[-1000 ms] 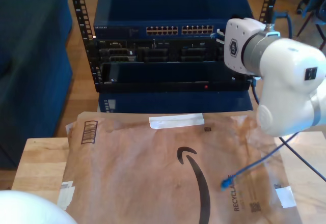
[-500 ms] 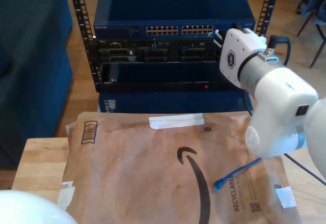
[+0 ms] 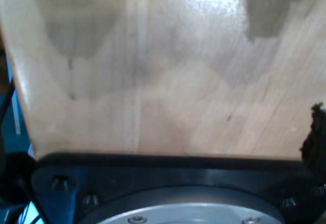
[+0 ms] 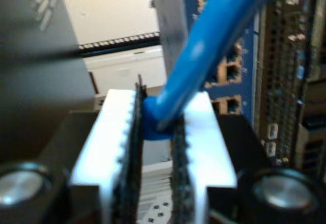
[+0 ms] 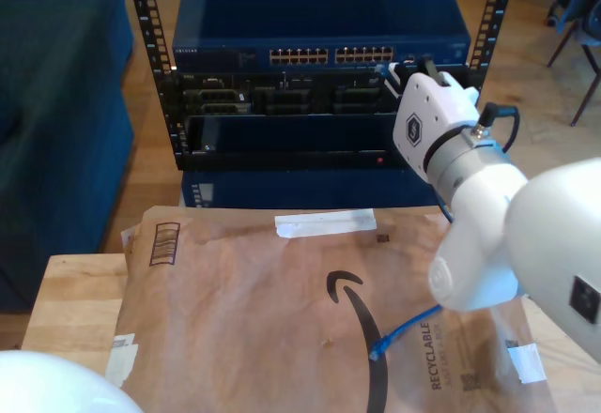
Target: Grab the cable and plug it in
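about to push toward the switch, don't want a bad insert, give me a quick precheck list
1. Cable clamped between my second gripper pads: ok.
2. Second gripper near the switch's port row: ok.
3. Plug end lined up with a port: cannot tell, plug tip not visible.
4. Free cable end lying loose on the paper mailer, unsnagged: ok.
5. First gripper open or shut: open; its camera faces the wooden table.
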### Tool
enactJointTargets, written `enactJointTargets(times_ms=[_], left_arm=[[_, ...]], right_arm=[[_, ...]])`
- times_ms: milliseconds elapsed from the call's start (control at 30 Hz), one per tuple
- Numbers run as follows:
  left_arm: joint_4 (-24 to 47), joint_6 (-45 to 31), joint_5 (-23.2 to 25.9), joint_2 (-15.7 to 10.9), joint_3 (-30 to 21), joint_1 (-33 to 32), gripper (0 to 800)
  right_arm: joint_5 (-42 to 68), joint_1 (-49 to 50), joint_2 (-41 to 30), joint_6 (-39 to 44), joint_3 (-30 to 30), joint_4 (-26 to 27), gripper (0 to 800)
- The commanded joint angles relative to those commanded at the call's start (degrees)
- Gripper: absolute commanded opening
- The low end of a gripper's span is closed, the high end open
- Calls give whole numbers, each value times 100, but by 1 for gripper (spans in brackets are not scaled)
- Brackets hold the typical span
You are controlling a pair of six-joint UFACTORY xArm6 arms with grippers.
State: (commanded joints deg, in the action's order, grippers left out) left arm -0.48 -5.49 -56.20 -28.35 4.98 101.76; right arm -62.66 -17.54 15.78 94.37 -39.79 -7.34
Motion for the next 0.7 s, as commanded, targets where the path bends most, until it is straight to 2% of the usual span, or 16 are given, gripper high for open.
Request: enactJointTargets(times_ms=[100,267,400,700], left_arm=[[0,0,0,0,0,0,800],[0,0,0,0,0,0,800],[0,0,0,0,0,0,800],[0,0,0,0,0,0,800]], right_arm=[[-246,-308,457,-563,-352,-747,0],[-563,-492,1064,-923,-1011,-1292,0],[-993,-721,1600,-1565,-1538,-2268,0],[-1407,-844,2004,-1732,-1890,-2910,0]])
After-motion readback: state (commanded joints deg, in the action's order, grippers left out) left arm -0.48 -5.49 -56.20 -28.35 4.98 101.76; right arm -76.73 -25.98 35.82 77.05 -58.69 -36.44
